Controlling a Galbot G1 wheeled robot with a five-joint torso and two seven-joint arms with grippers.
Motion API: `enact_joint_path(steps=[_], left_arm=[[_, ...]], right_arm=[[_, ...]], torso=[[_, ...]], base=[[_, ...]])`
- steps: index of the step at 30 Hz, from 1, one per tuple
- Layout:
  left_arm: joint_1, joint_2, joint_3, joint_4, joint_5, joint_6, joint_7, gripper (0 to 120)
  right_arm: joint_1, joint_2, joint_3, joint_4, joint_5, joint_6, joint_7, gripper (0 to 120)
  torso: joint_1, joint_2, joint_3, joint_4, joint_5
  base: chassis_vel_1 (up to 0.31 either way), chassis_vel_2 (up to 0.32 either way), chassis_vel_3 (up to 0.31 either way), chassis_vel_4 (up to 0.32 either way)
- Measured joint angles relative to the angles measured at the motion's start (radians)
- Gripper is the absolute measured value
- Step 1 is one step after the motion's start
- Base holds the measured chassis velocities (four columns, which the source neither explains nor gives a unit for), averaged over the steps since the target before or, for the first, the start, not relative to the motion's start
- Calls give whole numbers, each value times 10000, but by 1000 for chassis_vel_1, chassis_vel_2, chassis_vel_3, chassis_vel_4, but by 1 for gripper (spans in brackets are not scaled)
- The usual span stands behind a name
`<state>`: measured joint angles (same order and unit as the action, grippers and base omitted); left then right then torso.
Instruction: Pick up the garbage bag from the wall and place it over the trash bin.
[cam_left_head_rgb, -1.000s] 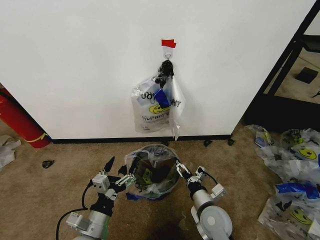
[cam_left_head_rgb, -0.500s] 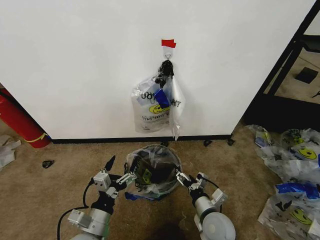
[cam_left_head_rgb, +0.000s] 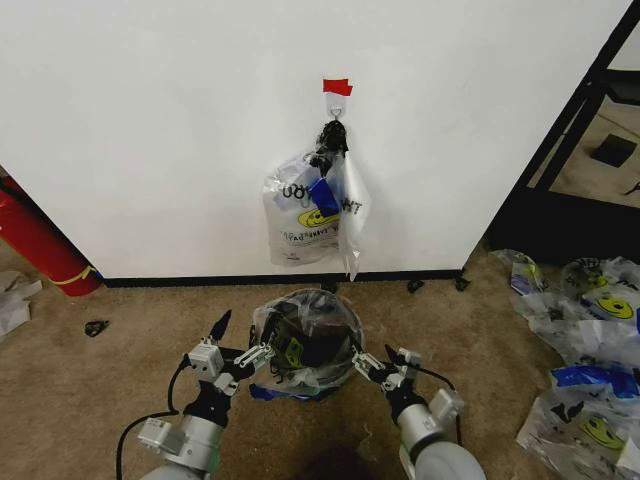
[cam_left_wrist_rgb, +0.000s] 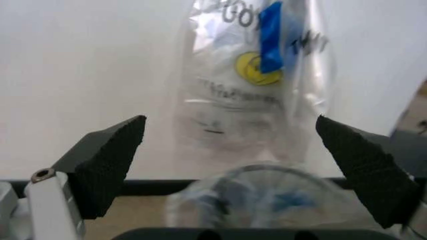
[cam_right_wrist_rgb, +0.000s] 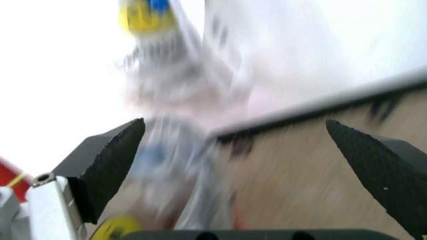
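The garbage bag (cam_left_head_rgb: 305, 338) sits draped over the trash bin (cam_left_head_rgb: 300, 385) on the carpet in front of me, its thin plastic bulging over the round rim and down the mesh sides, so the bin's upright axis is the bag's axis too, mouth downward around the rim. A blue patch of it shows low at the bin's left side.

My left gripper (cam_left_head_rgb: 232, 345) is just beside the bin's left edge, fingers spread apart, one tip close to or touching the plastic (I cannot tell which). In my left wrist view the dark fingers (cam_left_wrist_rgb: 107, 172) stand wide with nothing between them, and the bagged bin (cam_left_wrist_rgb: 267, 200) lies ahead in the gap.

My right gripper (cam_left_head_rgb: 380, 368) is at the bin's right edge, near the plastic, and it too is released: my right wrist view shows its fingers (cam_right_wrist_rgb: 107, 165) far apart and holding nothing.

Behind the bin, on the wall (cam_left_head_rgb: 150, 120), a bunch of like bags (cam_left_head_rgb: 315, 215) hangs straight down from a small hook (cam_left_head_rgb: 336, 110) under a red tape strip (cam_left_head_rgb: 337, 87), well apart from both of my grippers.
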<state>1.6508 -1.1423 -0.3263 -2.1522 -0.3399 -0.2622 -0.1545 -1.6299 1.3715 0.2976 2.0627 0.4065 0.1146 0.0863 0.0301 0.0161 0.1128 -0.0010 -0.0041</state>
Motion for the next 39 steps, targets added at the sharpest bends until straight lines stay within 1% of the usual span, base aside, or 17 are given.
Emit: enact_joint_path(steps=[1,2,5,7,8,9,11,13,15,21,24,29,34,38,39], left_arm=[[-19,-70,0,45,233,-45,-99,100],[-19,-70,0,45,233,-45,-99,100],[59,-359,0,8,680,-276,-272,100],[204,-567,-33,-56,995,-487,-275,100],[267,-658,-56,-59,1205,-595,-274,100],[267,-658,-56,-59,1205,-595,-274,100],[426,-878,-84,-103,1727,-750,-272,100],[567,-1113,-99,-129,2344,-878,-233,100],[669,-1270,-99,-142,2721,-963,-196,100],[1019,-1522,-38,-326,3189,-1005,-195,100],[1099,-1675,-64,-396,3507,-1027,-246,100],[1233,-1871,-74,-593,3577,-989,-332,100],[1251,-1883,-72,-650,3619,-892,-441,100],[1230,-1833,-100,-774,3556,-647,-631,100],[1230,-1833,-100,-774,3556,-647,-631,100]], right_arm=[[-182,46,118,77,-422,505,-11,100],[-182,46,118,77,-422,505,-11,100],[-967,243,735,439,-1597,2150,-45,100],[-1445,353,1094,688,-2050,2859,-4,100],[-1647,396,1210,785,-2258,3130,23,100],[-1647,396,1210,785,-2258,3130,23,100],[-2112,487,1416,1045,-2830,3671,154,100],[-2513,646,1527,1272,-3845,4227,604,100],[-2761,788,1556,1436,-4449,4540,888,100],[-3085,848,1441,1772,-4802,4643,1310,100],[-3095,846,1437,1847,-4779,4497,1468,100],[-3097,854,1338,2011,-4717,4254,1500,100],[-3173,882,1285,2174,-4717,4109,1503,100],[-3264,829,1267,2408,-4748,3491,1665,100],[-3264,829,1267,2408,-4748,3491,1665,100]], torso=[[0,0,0,-2,-1],[0,0,0,-2,-1],[0,0,0,-2,1],[0,1,-1,-2,1],[-1,0,-1,-1,2],[-1,0,-1,-1,2],[0,0,-1,-1,0],[-1,0,-1,2,2],[0,0,0,-1,1],[0,-2,0,1,2],[0,-2,0,0,1],[0,-2,0,0,2],[0,-2,0,0,0],[0,-2,0,0,1],[0,-2,0,0,1]], base=[[0,0,0,0],[0,0,0,0],[0,0,0,0],[0,0,0,0],[0,0,0,0],[0,0,0,0],[0,0,0,0],[0,0,0,0],[0,0,0,0],[0,0,0,0],[0,0,0,0],[0,0,0,0],[0,0,0,0],[0,0,0,0],[0,0,0,0]])
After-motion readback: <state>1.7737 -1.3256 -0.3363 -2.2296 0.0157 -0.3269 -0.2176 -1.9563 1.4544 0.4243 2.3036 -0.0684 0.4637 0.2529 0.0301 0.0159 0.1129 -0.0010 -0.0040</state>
